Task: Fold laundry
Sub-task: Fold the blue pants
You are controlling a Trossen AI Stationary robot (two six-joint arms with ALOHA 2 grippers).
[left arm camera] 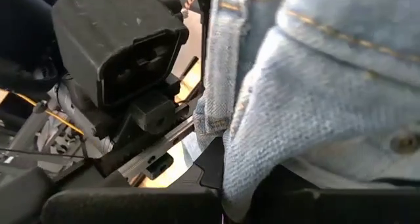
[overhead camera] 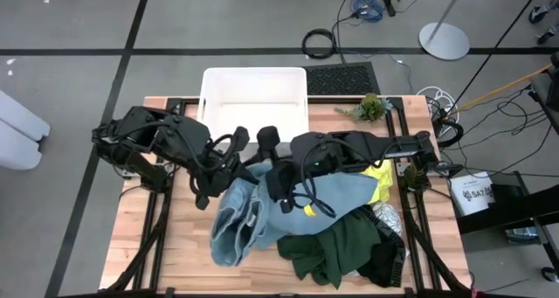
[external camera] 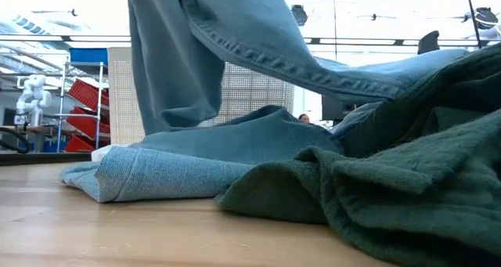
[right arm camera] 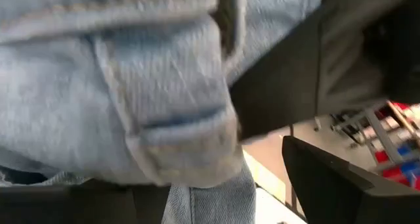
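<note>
Several garments lie heaped on the wooden table [overhead camera: 140, 254] toward its near right corner: a dark green cloth [overhead camera: 336, 250] nearest, then light blue jeans [overhead camera: 253, 215], a yellow cloth [overhead camera: 379, 181] by the right edge. Mid-table, the left gripper [overhead camera: 229, 169] is clamped on the jeans' denim, lifting it; the right gripper [overhead camera: 284, 193] stands with fingers spread against the same denim. A white tub [overhead camera: 253, 97] sits at the far edge.

Both end effectors meet over light blue garment [overhead camera: 253, 212]; white tub [overhead camera: 254, 93] behind.
</note>
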